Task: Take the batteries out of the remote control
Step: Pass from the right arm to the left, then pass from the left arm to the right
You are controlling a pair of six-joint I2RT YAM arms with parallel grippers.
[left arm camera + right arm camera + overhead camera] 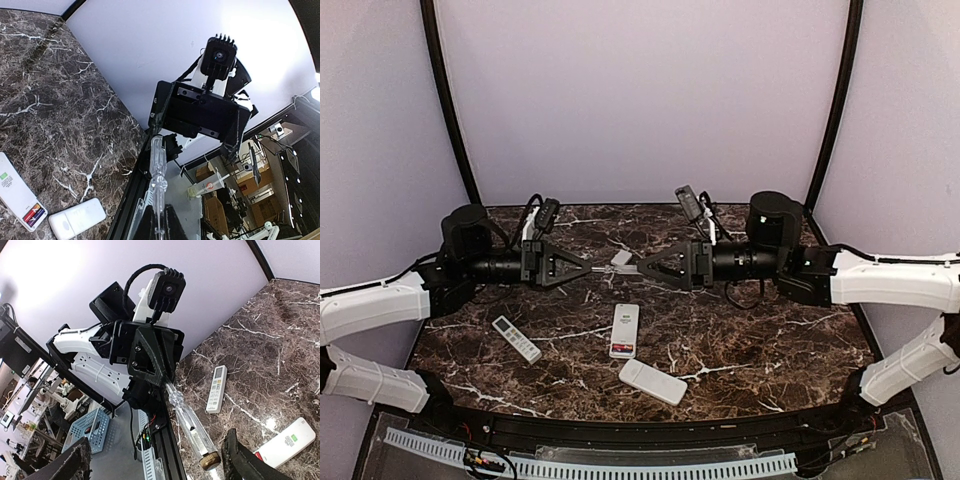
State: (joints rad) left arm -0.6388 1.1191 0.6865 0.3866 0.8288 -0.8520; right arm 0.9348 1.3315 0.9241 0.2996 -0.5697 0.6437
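Note:
A clear-handled screwdriver (159,172) hangs in the air between the two arms. My left gripper (160,210) is shut on its thin end. Its brass-capped handle (194,427) lies between the wide-apart fingers of my right gripper (156,440), which is open and not touching it. In the top view the left gripper (586,268) and right gripper (640,268) face each other tip to tip above the table. Below them lies a white remote control (624,328) with its compartment uncovered. The batteries (31,216) show orange-red and blue at its near end.
A white remote with buttons (516,338) lies to the left. Near the front edge lies a plain white remote (653,381). A small white flat piece (621,257) sits just behind the gripper tips. The dark marble table (770,350) ends in a black rail at the front.

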